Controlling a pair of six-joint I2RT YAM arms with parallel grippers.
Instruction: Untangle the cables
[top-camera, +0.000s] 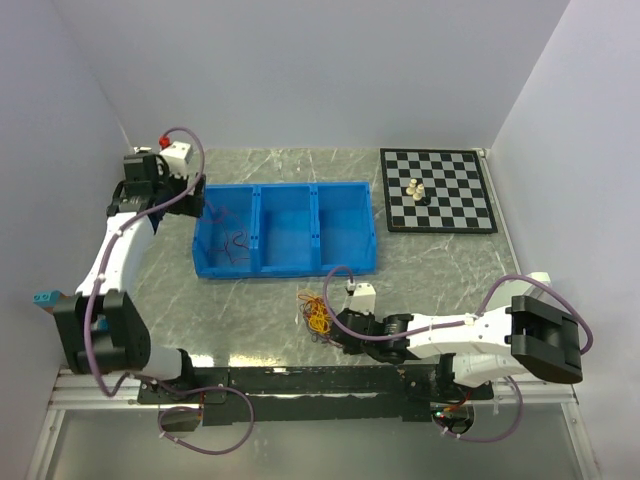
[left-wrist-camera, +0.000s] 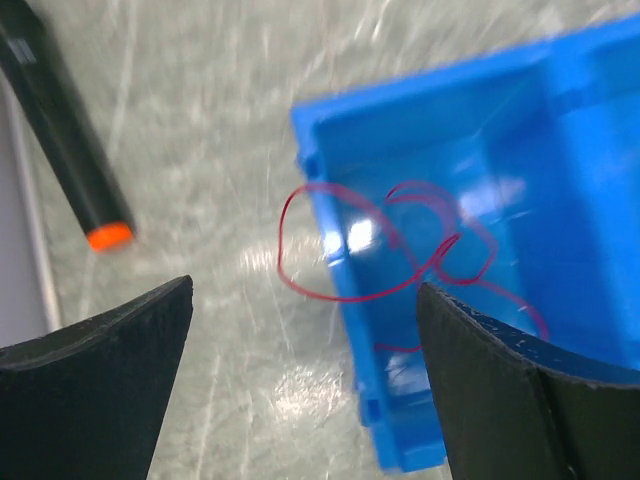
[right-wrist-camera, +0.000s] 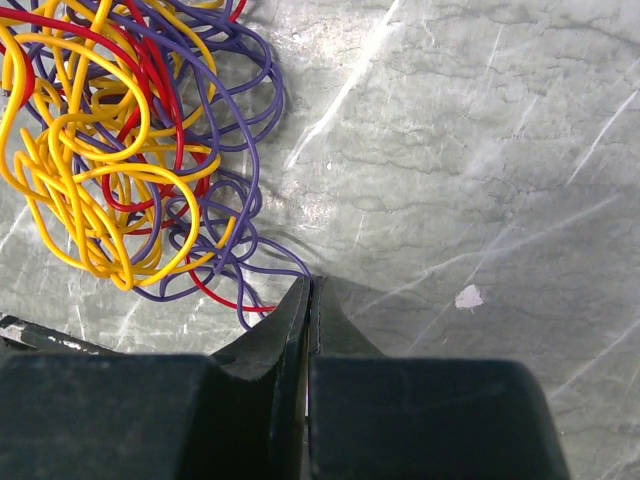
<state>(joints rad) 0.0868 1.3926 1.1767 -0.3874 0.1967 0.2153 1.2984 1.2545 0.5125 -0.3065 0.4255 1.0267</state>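
Observation:
The cables (top-camera: 318, 315) lie in a small red, yellow and purple tangle (right-wrist-camera: 120, 150) on the table in front of the blue bin (top-camera: 290, 268). My right gripper (right-wrist-camera: 310, 283) is shut at the tangle's right edge (top-camera: 334, 322), and a purple loop runs straight into its tips. My left gripper (left-wrist-camera: 305, 290) hangs open over the left end of the bin (top-camera: 192, 205). Below it, one red cable (left-wrist-camera: 281, 240) lies across the bin's wall (left-wrist-camera: 330, 230), partly inside and partly out. More thin cables (top-camera: 236, 245) lie in the bin's left compartment.
The bin has three compartments. A chessboard (top-camera: 437, 190) with a few pieces (top-camera: 416, 189) lies at the back right. A black rod with an orange tip (left-wrist-camera: 70, 140) lies on the table left of the bin. White walls close in both sides.

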